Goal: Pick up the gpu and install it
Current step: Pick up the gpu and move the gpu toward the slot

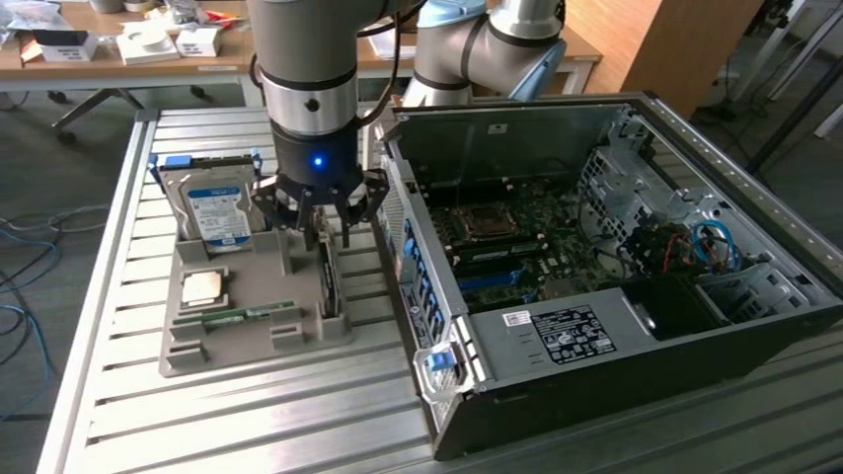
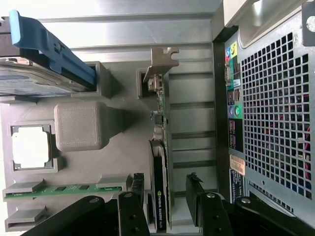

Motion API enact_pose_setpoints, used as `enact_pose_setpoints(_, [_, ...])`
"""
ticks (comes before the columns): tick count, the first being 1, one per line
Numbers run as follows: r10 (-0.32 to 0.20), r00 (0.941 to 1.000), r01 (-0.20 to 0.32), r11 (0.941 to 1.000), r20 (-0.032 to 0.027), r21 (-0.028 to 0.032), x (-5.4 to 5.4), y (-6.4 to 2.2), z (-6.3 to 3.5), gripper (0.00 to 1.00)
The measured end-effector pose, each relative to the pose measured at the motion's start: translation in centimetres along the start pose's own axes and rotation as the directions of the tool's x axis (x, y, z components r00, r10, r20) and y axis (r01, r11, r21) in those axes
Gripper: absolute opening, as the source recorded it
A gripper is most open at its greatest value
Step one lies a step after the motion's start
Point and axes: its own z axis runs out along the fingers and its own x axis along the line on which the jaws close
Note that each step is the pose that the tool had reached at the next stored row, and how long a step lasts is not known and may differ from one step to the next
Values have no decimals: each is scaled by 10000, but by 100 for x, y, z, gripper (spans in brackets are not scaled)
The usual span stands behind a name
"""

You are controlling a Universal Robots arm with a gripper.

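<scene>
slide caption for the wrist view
Open hand straddles the gpu standing on edge in the grey holder, beside the computer case

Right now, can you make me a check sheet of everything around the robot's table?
Surface: slatted metal table carrying a grey parts holder and an open computer case.
Job's things: gpu standing on edge in a holder slot, silver bracket at one end; not installed yet.
Clutter: hard drive, processor chip and green memory stick, all in the holder.
Grippers: gripper low over the gpu, jaws open, one on each side of the card.
Cables: blue cables inside the case; loose cables on the floor.
Surroundings: desk with white boxes behind.
</scene>
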Motion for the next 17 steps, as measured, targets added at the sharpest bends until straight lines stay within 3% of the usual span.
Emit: enact_pose_setpoints(17, [0,10000,0,10000,1,0,1,-3,62,47])
